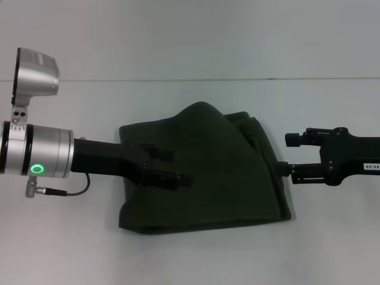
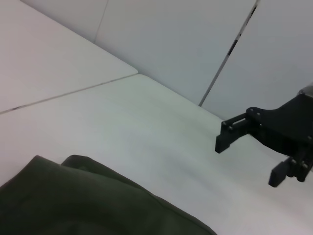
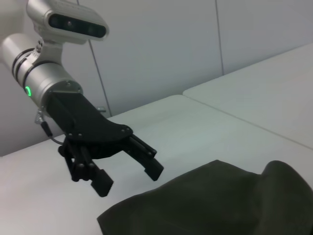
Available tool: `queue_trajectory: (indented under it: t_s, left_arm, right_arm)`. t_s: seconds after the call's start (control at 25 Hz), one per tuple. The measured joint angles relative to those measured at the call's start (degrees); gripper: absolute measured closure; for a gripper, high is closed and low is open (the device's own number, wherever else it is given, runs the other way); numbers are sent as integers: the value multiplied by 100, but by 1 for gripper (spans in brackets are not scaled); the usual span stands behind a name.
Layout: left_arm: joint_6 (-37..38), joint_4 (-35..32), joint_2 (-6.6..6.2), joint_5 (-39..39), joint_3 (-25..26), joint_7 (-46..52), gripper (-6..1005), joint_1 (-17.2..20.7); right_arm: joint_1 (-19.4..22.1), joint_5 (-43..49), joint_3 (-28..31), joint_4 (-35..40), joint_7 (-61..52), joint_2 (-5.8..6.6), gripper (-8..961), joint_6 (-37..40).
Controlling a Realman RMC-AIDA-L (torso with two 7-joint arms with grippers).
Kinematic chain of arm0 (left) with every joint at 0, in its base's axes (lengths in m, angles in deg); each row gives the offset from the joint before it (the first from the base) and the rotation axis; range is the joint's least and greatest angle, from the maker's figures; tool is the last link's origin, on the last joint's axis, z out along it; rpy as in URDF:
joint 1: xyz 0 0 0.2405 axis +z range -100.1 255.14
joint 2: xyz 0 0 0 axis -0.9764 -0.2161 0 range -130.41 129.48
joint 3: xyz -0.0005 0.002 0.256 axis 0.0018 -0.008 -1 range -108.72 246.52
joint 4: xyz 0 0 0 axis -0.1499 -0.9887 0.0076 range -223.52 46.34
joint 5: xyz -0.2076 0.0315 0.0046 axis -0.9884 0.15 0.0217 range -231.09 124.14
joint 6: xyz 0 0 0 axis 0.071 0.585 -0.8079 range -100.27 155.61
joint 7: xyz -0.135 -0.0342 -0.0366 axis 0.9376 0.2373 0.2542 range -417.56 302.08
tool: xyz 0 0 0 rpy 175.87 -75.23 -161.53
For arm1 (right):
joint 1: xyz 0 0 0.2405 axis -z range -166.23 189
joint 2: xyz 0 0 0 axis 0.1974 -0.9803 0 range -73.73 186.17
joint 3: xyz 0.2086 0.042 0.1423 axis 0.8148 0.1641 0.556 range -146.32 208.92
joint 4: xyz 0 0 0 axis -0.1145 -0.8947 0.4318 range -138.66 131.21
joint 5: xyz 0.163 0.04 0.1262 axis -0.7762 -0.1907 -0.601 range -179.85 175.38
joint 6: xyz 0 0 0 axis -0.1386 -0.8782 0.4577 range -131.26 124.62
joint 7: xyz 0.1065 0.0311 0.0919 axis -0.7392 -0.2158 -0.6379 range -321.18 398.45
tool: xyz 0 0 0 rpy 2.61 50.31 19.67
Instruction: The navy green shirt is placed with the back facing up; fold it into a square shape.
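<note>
On table [image 1: 190,249], one navy green shirt [image 1: 208,172].

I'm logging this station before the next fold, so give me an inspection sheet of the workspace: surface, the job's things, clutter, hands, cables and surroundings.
Surface: white table, a seam line running across its far part.
Job's things: navy green shirt lies partly folded in a rough bundle with uneven edges, plain side showing; not yet a square.
Clutter: nothing seen.
Hands: left hand is over the shirt's left part, fingers open, holding nothing. Right hand is at the shirt's right edge, fingers open; whether the lower finger touches the cloth cannot be told.
Cables: a thin dark cable loops under the left wrist, off the shirt.
Surroundings: plain pale wall panels behind the table.
</note>
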Motion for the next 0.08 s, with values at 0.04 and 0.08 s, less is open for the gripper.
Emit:
queue_trajectory:
  t_s: [0.04,0.08]
  left_arm:
    - [-1,0,0,-2,2,0,54,0]
    - [-7,0,0,-3,3,0,54,0]
  right_arm:
    - [-1,4,-3,-10,0,0,118,11]
    - [-1,7,-4,-13,0,0,118,16]
